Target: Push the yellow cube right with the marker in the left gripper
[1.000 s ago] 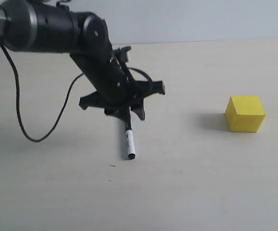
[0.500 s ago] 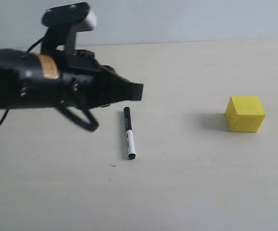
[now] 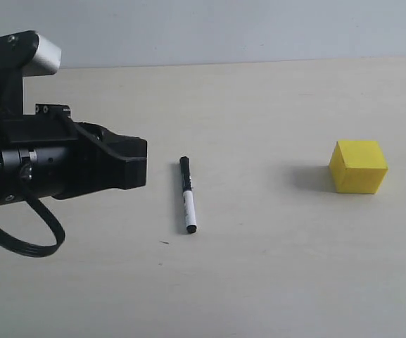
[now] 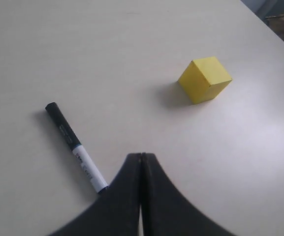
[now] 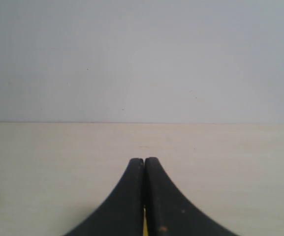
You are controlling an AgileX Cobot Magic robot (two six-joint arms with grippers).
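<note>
Beige surface (image 3: 273, 282), marker (image 3: 187, 195) lying loose, my left end effector (image 4: 141, 156) closed and empty, yellow cube (image 3: 358, 166) well right, right end effector (image 5: 144, 160) closed, masking the cube.

The left arm (image 3: 41, 165) is seen at the left of the scene, its black forearm laid nearly level and directed to the right. A grey-topped camera housing (image 3: 21, 55) is carried on a black bracket above the wrist, and a black cable (image 3: 20, 243) is looped beneath it. The left gripper (image 4: 141, 157) is presented in the exterior view as a blunt black end; in the left wrist view its jaws are pressed together along their length and angled downward. The right gripper (image 5: 143, 161) is shown only by its own wrist view, its jaws likewise brought together, held roughly level and pointed toward the far side of the scene
</note>
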